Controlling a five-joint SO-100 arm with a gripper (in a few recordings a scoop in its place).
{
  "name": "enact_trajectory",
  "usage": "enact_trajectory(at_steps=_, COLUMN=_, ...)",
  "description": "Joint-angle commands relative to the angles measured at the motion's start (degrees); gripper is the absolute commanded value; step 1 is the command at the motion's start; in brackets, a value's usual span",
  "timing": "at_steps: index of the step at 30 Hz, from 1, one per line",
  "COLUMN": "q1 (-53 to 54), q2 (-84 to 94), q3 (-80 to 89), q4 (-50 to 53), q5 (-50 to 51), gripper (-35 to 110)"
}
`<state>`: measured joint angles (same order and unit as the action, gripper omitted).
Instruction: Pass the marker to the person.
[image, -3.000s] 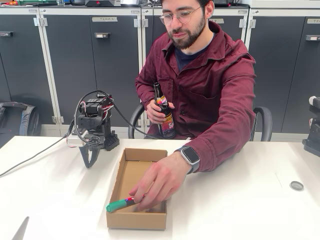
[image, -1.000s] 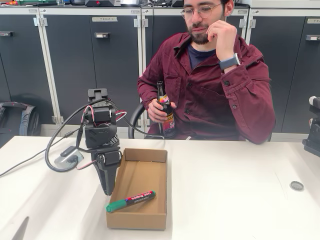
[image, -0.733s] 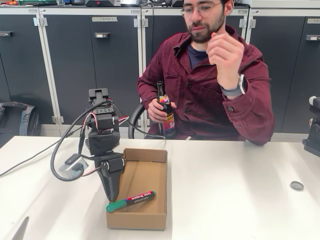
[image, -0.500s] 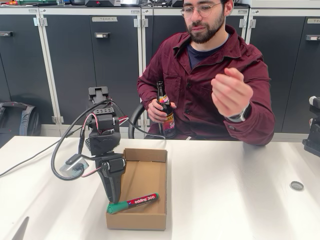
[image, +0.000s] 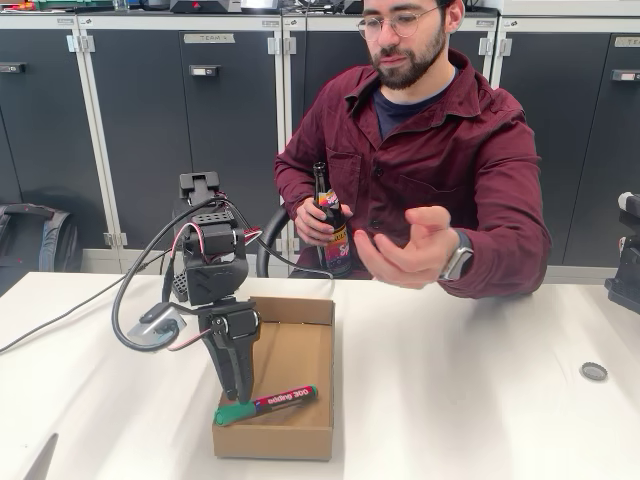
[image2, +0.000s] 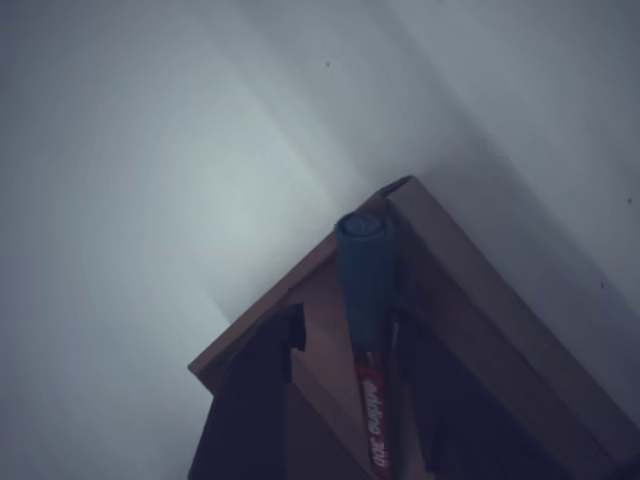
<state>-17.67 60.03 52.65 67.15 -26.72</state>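
Black gripper (image: 238, 396) pointing down at lower centre-left of the fixed view, tips at the green cap of the marker (image: 266, 403); fingers apart. Marker lying across the front corner of the cardboard box (image: 300, 440), on the white table (image: 480, 400). Upper right, the person (image: 440, 150), one open hand (image: 405, 255) held out palm-up, the other gripping a brown bottle (image: 328, 225).

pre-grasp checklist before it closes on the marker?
1. Marker in the box, green cap on the left wall: ok.
2. Gripper down at the cap end: ok.
3. Fingers astride the barrel, wrist view: ok.
4. Jaws shut on it: no.
5. Person's hand held out open, palm up: ok.
6. Path to the hand free of the bottle: cannot tell.
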Motion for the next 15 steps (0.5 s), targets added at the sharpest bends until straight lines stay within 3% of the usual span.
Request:
enact_trajectory(at_steps=1, q1=-0.5, q2=2.9, q3=-2.1, q4=-1.3, q5=-0.4, gripper=17)
enact_trajectory(at_steps=15, q1=-2.3, q2=1.1, q3=2.9, q4=-3.6, q5=-0.6, gripper=20)
